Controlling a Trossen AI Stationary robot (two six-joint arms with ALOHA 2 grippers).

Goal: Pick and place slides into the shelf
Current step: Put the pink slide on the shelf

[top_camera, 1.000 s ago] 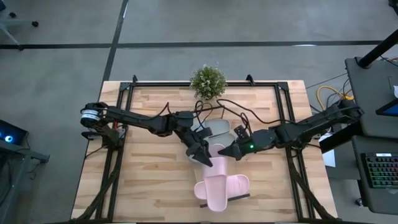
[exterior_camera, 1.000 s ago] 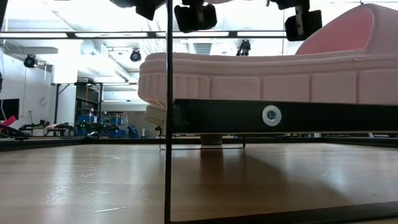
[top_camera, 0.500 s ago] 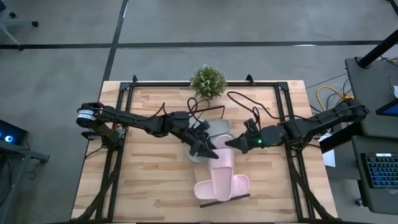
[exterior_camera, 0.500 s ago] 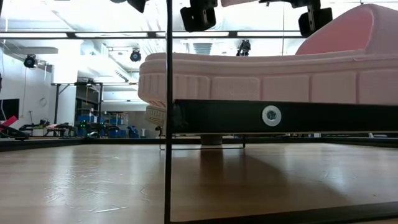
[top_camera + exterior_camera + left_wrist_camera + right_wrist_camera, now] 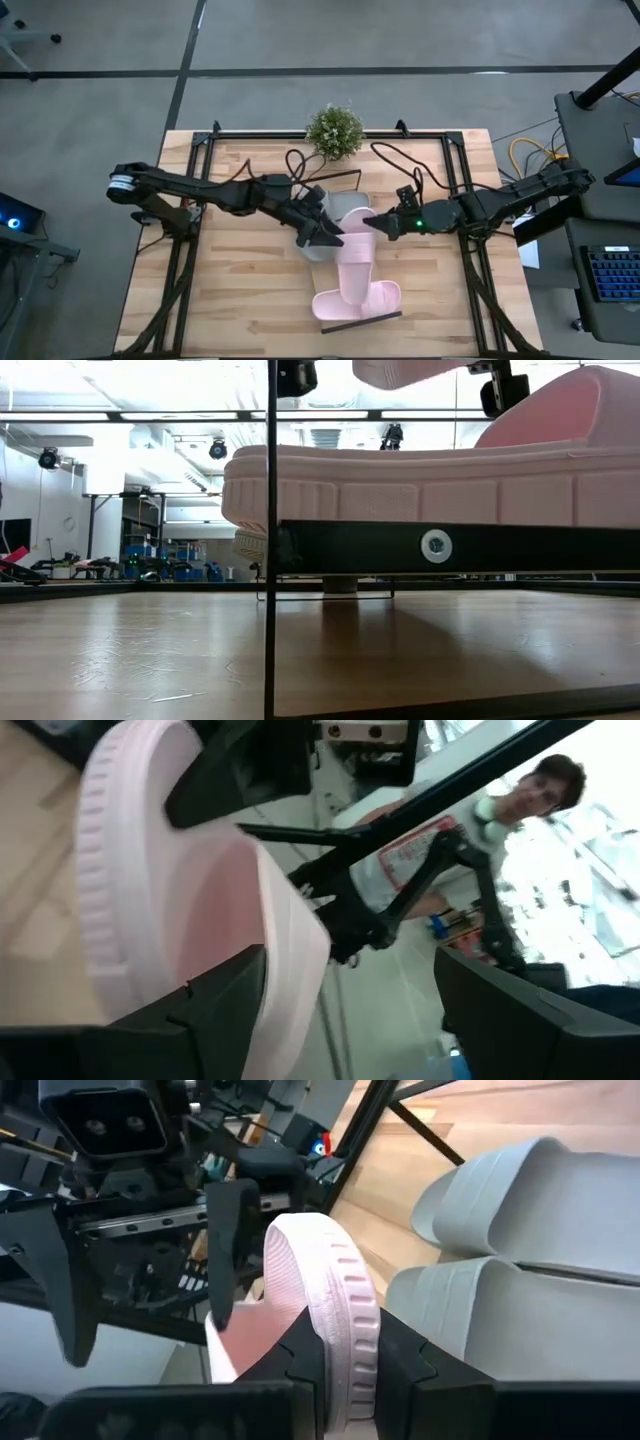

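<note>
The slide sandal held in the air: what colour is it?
Pale pink slide sandal, clearest in the right wrist view.

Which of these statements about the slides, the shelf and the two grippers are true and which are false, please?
1. The right gripper is shut on a pale pink slide. True.
2. The left gripper is clamped on that slide. False: its fingers stand open beside it.
3. Both grey slides lie on the shelf between the two arms. True.
4. The other pink slide sits on the shelf. True.
5. The potted plant stands on the shelf. False: it stands at the table's far edge.
</note>
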